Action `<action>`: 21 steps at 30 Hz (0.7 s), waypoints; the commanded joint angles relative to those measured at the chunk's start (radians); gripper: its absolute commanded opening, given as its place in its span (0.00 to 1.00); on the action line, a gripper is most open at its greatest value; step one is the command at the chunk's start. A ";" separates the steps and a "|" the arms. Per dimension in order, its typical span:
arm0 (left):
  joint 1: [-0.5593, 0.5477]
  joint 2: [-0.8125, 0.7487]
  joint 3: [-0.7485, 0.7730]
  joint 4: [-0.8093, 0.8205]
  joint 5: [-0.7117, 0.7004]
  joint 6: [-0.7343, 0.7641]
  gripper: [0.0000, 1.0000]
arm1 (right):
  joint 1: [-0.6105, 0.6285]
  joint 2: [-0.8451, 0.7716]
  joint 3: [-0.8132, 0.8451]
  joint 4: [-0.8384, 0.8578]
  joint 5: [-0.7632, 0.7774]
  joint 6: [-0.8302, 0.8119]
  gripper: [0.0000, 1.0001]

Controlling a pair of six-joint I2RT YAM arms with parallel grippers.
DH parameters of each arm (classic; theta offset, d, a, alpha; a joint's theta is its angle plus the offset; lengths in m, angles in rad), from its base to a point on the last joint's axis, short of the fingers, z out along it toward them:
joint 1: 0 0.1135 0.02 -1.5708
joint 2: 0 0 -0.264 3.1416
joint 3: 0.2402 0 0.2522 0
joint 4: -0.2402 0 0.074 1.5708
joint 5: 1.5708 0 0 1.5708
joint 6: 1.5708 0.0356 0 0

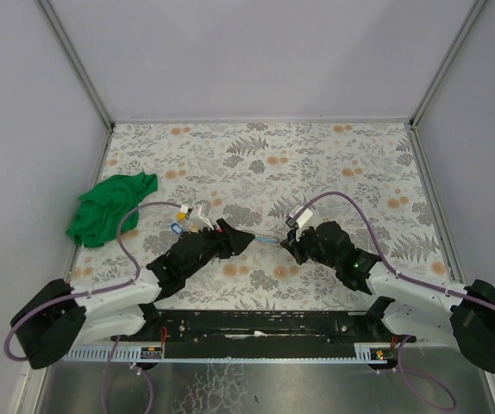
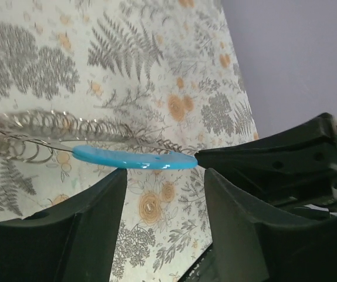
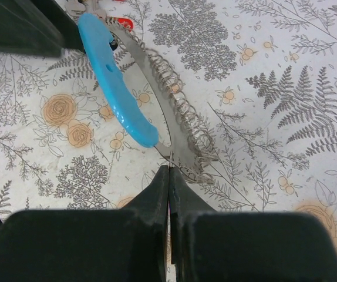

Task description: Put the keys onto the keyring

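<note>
Keyring [image 3: 119, 97] — pinched by right fingers [image 3: 154, 197], left fingers [image 2: 68, 235] apart.

Keyring [image 1: 269, 241] is located near the centre of the worktop [image 1: 316, 164], spanned between the left claw [image 1: 246, 239] on its left and the right claw [image 1: 289, 245] on its right. One thin end is seated between the right claw's fingers; the other end sits over the gap between the left claw's fingers. Keys [image 1: 180, 228] are laid on the worktop just beyond the left wrist, left of the keyring. Cloth [image 1: 109, 207] is placed at the worktop's left edge, left of the keys.
</note>
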 commanded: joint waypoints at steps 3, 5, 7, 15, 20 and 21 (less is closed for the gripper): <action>-0.001 -0.156 0.066 -0.166 -0.078 0.333 0.55 | 0.006 -0.045 0.020 -0.012 0.037 -0.049 0.00; 0.001 -0.126 0.115 -0.167 -0.073 0.410 0.55 | 0.006 -0.051 0.021 -0.023 0.038 -0.056 0.00; 0.004 -0.060 0.182 -0.189 -0.082 0.472 0.55 | 0.004 -0.061 0.017 -0.023 0.033 -0.058 0.00; 0.017 0.252 0.350 -0.194 0.120 0.504 0.40 | 0.005 -0.072 -0.006 -0.004 0.044 -0.049 0.00; 0.016 0.328 0.236 -0.015 0.221 0.379 0.37 | 0.005 -0.096 -0.015 0.005 0.058 -0.056 0.00; 0.014 0.336 0.209 0.020 0.230 0.350 0.36 | 0.005 -0.099 -0.015 0.004 0.065 -0.057 0.00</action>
